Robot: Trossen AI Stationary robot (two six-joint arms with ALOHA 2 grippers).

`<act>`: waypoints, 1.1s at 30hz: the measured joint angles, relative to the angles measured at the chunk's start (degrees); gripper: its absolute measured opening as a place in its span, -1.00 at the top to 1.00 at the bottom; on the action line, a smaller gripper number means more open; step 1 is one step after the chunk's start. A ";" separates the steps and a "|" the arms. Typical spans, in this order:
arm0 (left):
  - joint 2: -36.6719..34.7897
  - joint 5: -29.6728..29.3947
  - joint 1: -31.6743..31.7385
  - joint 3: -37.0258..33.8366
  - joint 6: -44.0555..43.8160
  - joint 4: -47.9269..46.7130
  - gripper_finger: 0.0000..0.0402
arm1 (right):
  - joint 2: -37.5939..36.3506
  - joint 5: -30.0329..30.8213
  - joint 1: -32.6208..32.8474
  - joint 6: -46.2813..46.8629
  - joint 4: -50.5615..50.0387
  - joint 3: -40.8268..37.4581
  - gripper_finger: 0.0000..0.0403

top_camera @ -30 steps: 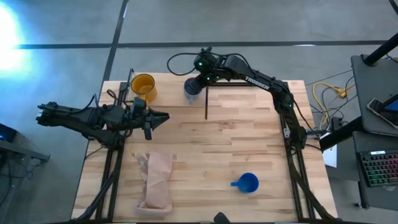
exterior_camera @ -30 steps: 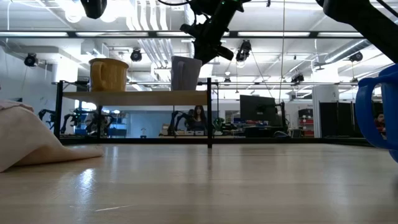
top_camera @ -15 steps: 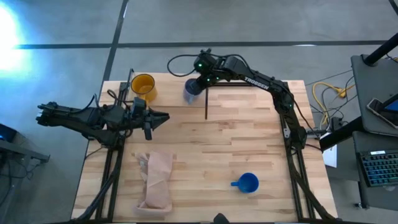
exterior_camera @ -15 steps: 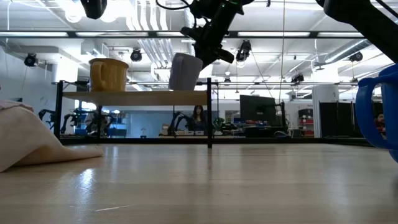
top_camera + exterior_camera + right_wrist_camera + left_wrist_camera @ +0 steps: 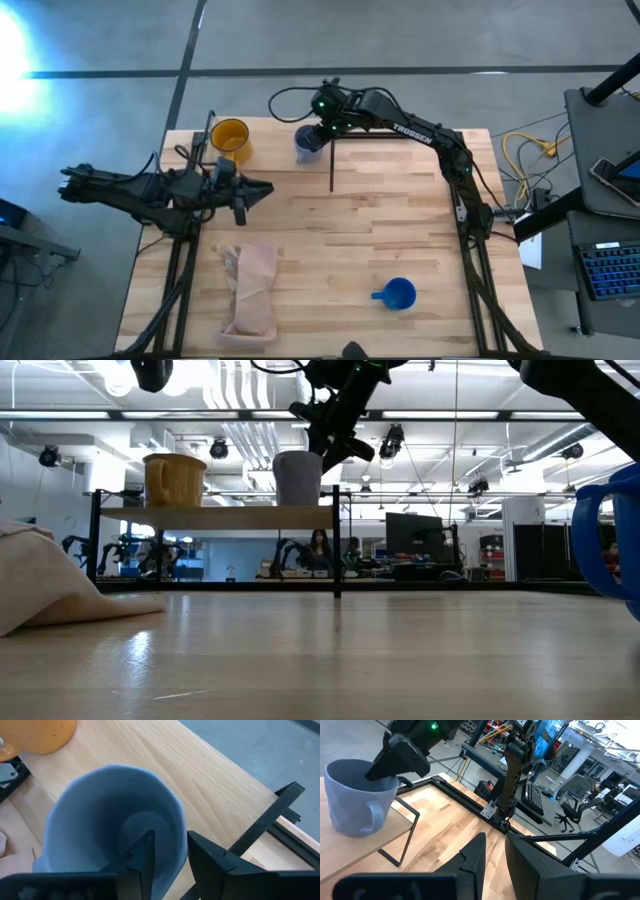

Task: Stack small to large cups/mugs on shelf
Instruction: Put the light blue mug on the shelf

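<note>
Left end effector (image 5: pixel 262 188) waits over the table's (image 5: pixel 380 230) left side, fingers nearly together, holding nothing. Tan cloth (image 5: pixel 252 288) lies near the front left. Yellow-orange mug (image 5: pixel 230 139) stands on the shelf (image 5: pixel 215 516) at its left end. Right end effector (image 5: pixel 322 133) has let go, its parted fingers still astride the rim of the pale grey-blue mug (image 5: pixel 308 145), upright on the shelf's right end. Bright blue mug (image 5: pixel 396 293) sits on the table, front right.
</note>
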 joint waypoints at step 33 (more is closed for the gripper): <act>10.68 -13.21 5.91 0.28 -4.48 -12.39 0.71 | -3.82 7.47 -0.37 1.38 -7.51 -1.34 0.96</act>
